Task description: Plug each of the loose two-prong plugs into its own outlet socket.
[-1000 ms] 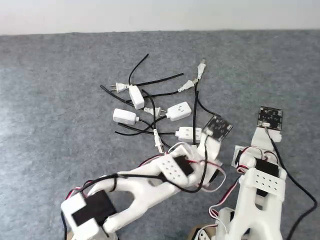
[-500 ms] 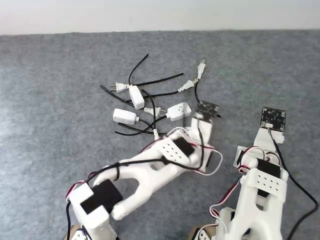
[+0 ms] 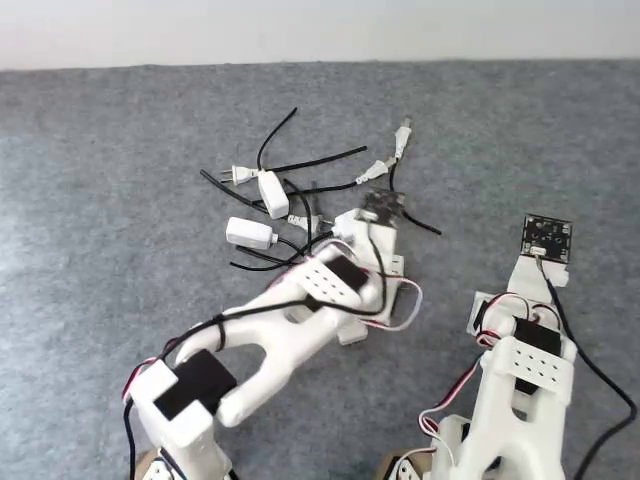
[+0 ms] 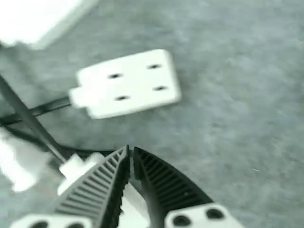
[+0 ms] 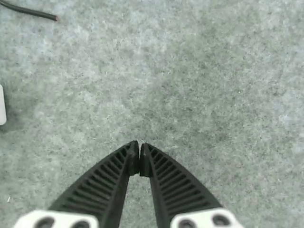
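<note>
Several white outlet sockets and two-prong plugs on black cords lie tangled on the grey carpet. In the high view, one socket [image 3: 272,193] and another socket [image 3: 250,233] lie left of the left arm [image 3: 330,280], which reaches over the pile. A plug [image 3: 232,176] and a plug [image 3: 375,170] lie farther back. My left gripper [image 4: 130,152] is shut and hovers just short of a four-slot socket [image 4: 128,83], with a white plug [image 4: 76,166] beside its fingers. My right gripper [image 5: 139,145] is shut over bare carpet.
The right arm [image 3: 530,350] stands at the right, apart from the pile. A black cord end [image 5: 28,12] lies beyond the right gripper. The grey carpet [image 3: 120,250] runs back to a pale wall.
The left arm has swung left and farther back, over the sockets that lay beside it. The right arm has barely moved.
</note>
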Controlling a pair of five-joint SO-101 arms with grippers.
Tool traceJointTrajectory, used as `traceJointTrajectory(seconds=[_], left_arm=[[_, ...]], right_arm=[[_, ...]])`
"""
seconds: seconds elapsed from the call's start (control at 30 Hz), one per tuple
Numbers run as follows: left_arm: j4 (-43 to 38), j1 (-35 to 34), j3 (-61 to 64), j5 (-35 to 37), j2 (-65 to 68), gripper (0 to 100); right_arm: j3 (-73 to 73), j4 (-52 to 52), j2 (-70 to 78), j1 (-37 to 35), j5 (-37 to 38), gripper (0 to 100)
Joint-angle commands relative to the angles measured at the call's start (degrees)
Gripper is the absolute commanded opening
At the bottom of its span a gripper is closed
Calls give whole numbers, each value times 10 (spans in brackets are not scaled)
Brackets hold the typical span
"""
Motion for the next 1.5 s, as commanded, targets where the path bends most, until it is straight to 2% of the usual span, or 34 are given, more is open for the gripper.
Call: traceJointTrajectory(seconds=[0.0,0.23,0.5,0.67,0.93,1.1,1.33,1.47], left_arm=[[15,-32,-23,4,-10,13],[42,-52,-29,3,-21,13],[65,-76,-16,-31,-117,16],[79,-84,-8,-29,-117,93],[120,-12,22,55,-117,111],[103,-37,48,119,-117,115],[101,-59,78,120,-116,115],[70,-69,109,119,-116,112]], right_arm=[[-11,-14,-4,4,8,14],[-11,-14,-4,4,8,14],[-11,-14,-4,3,8,15],[-9,-28,-4,3,8,15],[-8,-33,-3,3,8,15],[-8,-33,-2,3,8,15],[-8,-33,-2,3,8,15],[-8,-33,-2,3,8,15]])
